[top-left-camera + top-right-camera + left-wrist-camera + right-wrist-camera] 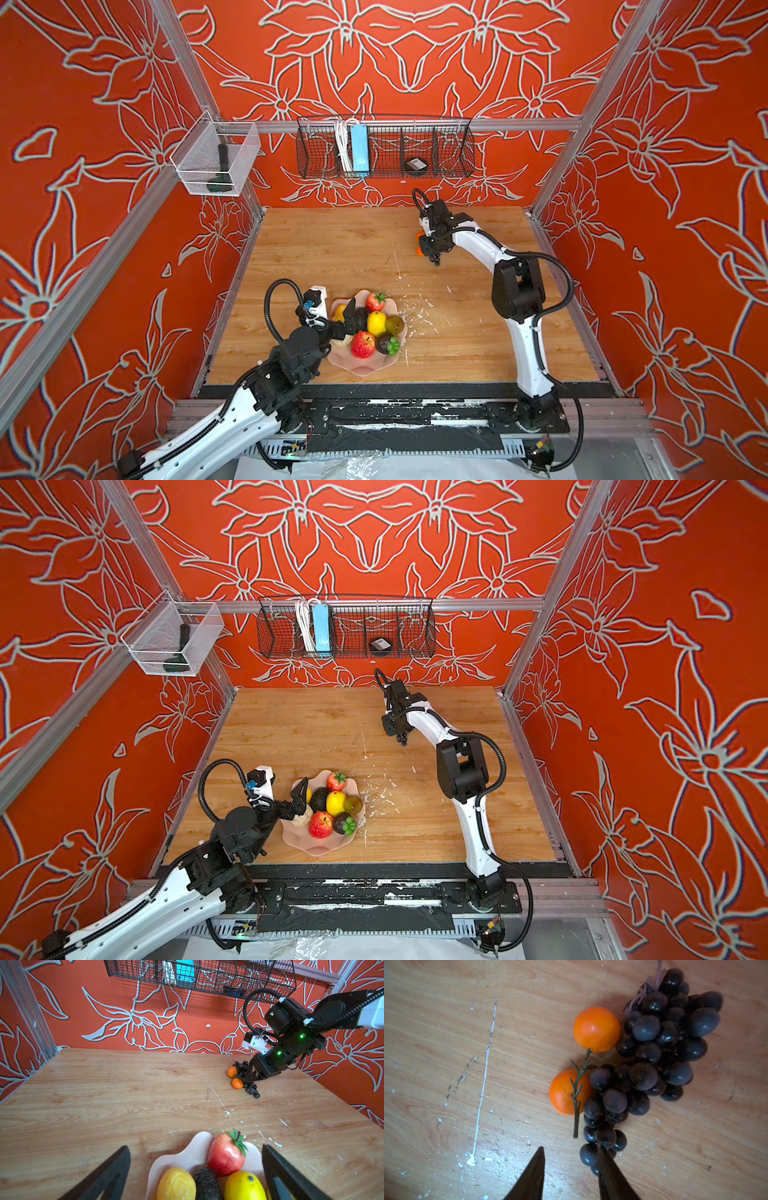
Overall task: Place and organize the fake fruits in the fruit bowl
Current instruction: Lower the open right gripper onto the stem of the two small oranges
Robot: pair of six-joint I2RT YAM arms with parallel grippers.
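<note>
Wood, scuffed and flecked with white, forms the table (324, 249). In both top views the bowl (362, 371) sits at about 7 o'clock from the table's middle, its near rim close to the front edge but inside it. Within the bowl the strawberry (376, 301) lies at 12 o'clock, the lemon (377, 323) at the centre, the avocado (360, 318) just beside it at 9 o'clock, the apple (362, 345) at 6 o'clock and the mangosteen (388, 345) at 5 o'clock.

The left gripper (195, 1147) hangs over the bowl's 9 o'clock side. Its jaws are spread wide and hold nothing. In the left wrist view one finger is over bare wood outside the rim.

The grapes (654, 1053) lie on the table at about 1 o'clock from its middle, well apart from the bowl and short of the far edge. Two oranges (597, 1029) touch the bunch at its 9 o'clock side.

The right gripper (571, 1149) is down at the near tip of the bunch. Its jaws are partly apart. One finger is over the end grapes, and the other is over bare wood. Nothing is clamped. Bare wood runs from the bowl to the grapes, and the table's whole 9-to-11 o'clock part is bare too.
</note>
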